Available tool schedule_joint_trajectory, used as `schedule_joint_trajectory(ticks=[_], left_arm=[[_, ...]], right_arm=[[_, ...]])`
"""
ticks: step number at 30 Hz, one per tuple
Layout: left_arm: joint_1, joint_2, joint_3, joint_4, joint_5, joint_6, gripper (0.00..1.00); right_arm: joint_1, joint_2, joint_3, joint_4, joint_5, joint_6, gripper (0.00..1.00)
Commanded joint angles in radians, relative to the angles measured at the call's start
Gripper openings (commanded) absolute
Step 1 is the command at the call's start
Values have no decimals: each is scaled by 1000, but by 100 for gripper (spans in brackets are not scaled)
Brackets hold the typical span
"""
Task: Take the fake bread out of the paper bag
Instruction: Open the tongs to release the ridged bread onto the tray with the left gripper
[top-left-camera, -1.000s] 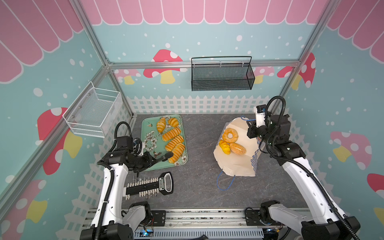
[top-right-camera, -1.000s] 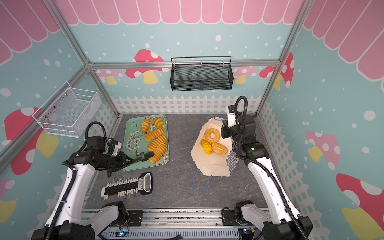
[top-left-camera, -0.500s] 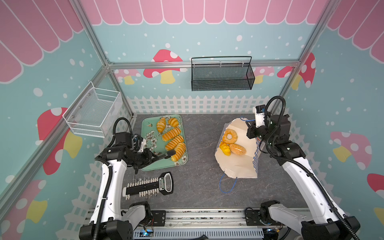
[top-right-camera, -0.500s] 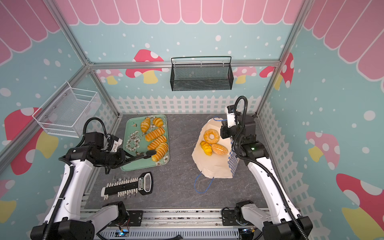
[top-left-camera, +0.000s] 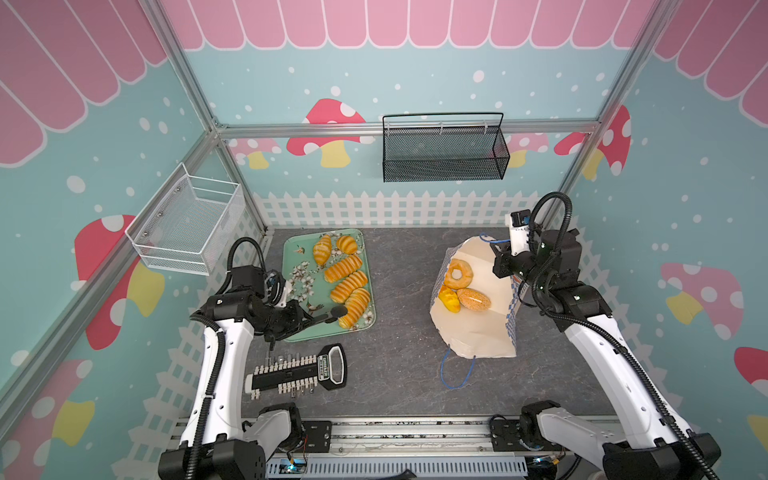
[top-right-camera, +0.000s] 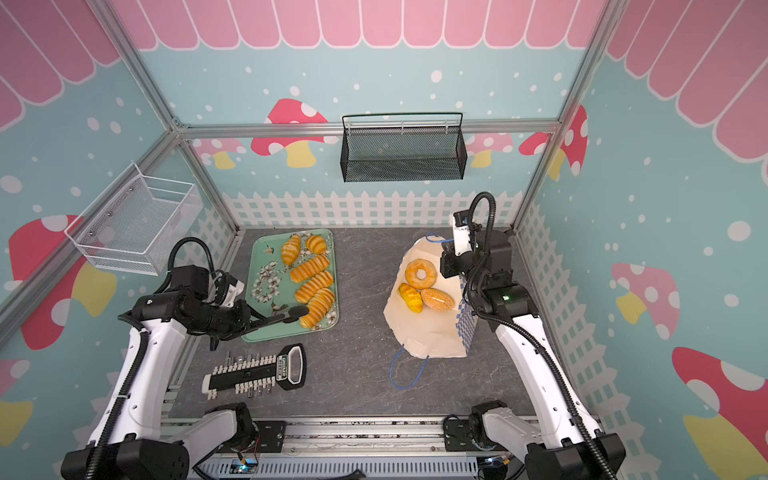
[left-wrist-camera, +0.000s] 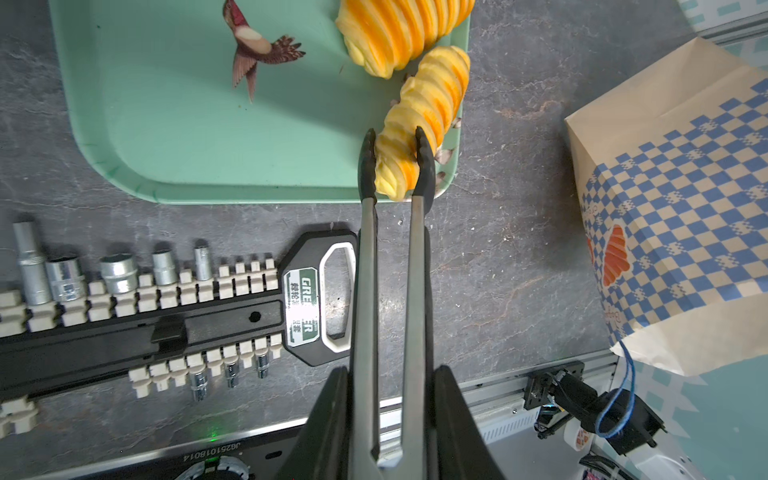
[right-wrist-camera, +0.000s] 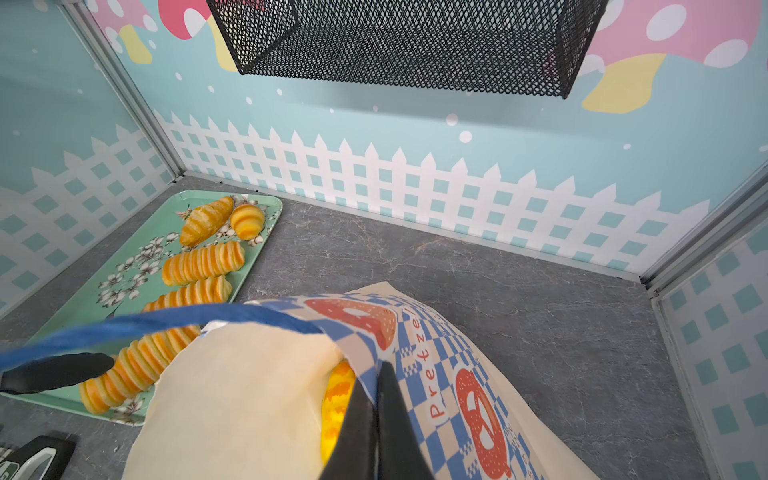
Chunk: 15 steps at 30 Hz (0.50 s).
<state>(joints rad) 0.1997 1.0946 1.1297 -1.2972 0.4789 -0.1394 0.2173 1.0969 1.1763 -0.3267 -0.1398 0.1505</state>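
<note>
Over grey worktop (top-left-camera: 399, 291), left pincer (left-wrist-camera: 392, 376) is squeezing tongs (left-wrist-camera: 368, 270) on a ribbed loaf (left-wrist-camera: 428, 112); right pincer (right-wrist-camera: 378, 386) is pinching the paper bag (right-wrist-camera: 440, 345) open.

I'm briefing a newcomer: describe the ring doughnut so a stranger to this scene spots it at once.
Find the cream paper bag on the right of the table. Inside it, the doughnut lies nearest the back fence. It alone is a ring with a hole, unlike the yellow roll and brown bun.
</note>
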Motion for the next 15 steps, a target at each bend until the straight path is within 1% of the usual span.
schedule_joint_trajectory(ticks=[1,3,5,6,8,10,12,15], left_arm=[[-1,21,-2,43,-41,34,0],[-2,53,5,58,-41,30,0],[-2,94,22,59,-14,43,1],[-2,105,28,63,-18,42,5],[-2,113,46,74,-52,40,18],[-2,107,61,86,-100,37,24],[-1,99,76,97,-137,34,27],[-1,90,97,103,-164,34,30]], right_arm=[[5,-17,-19,80,-30,23,0],[5,-15,-20,87,-38,30,0],[5,-17,-20,86,-42,35,0],[5,-20,-21,85,-42,37,0],[5,-28,-24,82,-37,37,0],[5,-36,-24,76,-27,34,0],[5,-40,-24,70,-20,32,0],[5,-39,-18,66,-18,34,0]])
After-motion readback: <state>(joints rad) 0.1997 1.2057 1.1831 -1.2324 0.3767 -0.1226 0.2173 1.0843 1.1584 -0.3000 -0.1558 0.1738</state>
